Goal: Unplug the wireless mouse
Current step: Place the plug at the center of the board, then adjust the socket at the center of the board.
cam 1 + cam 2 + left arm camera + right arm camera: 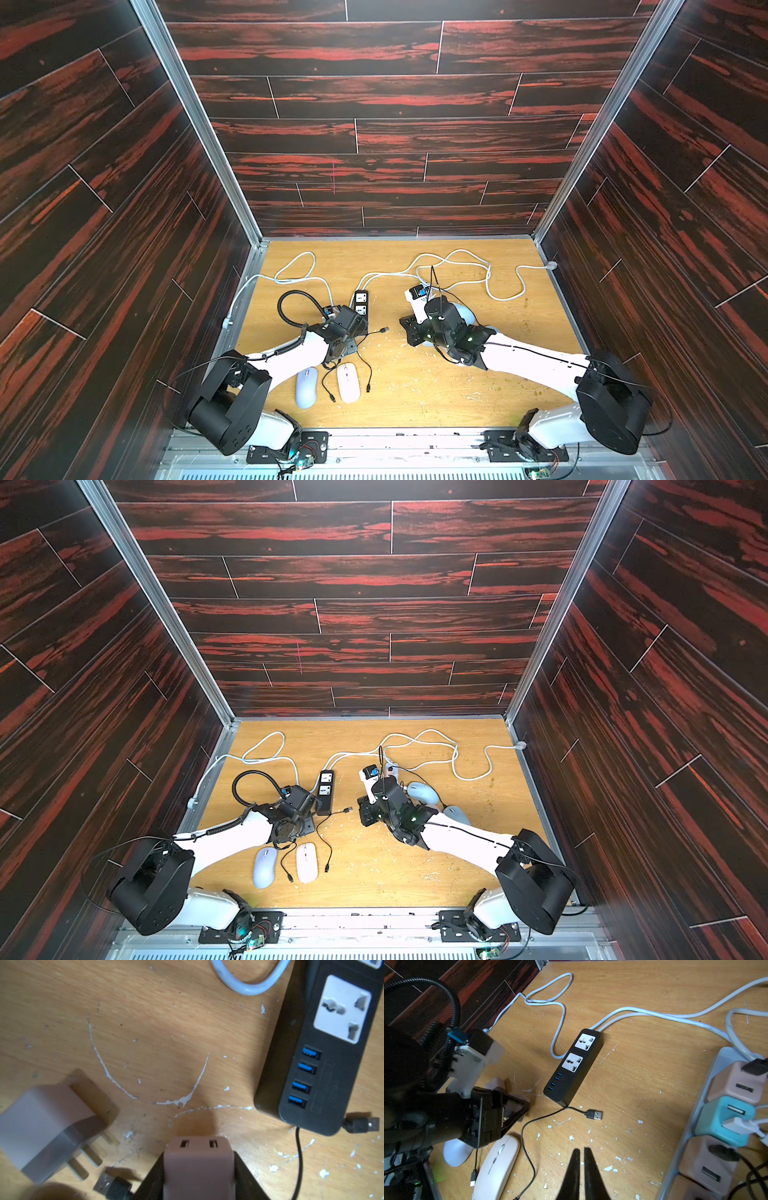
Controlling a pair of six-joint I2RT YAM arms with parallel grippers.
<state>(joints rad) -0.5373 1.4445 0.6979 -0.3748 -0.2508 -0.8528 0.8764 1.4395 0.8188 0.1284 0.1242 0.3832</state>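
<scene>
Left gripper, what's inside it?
A pink charger block sits between the left gripper's jaws, and both of its USB slots are empty. Its back end, with any pins, is hidden between the jaws and runs out of the picture.

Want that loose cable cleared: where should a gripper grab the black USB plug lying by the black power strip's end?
Probably grip the USB plug by its black housing, behind the metal tip, from straight above, jaws across its width: it lies flat on the table with open wood either side.
</scene>
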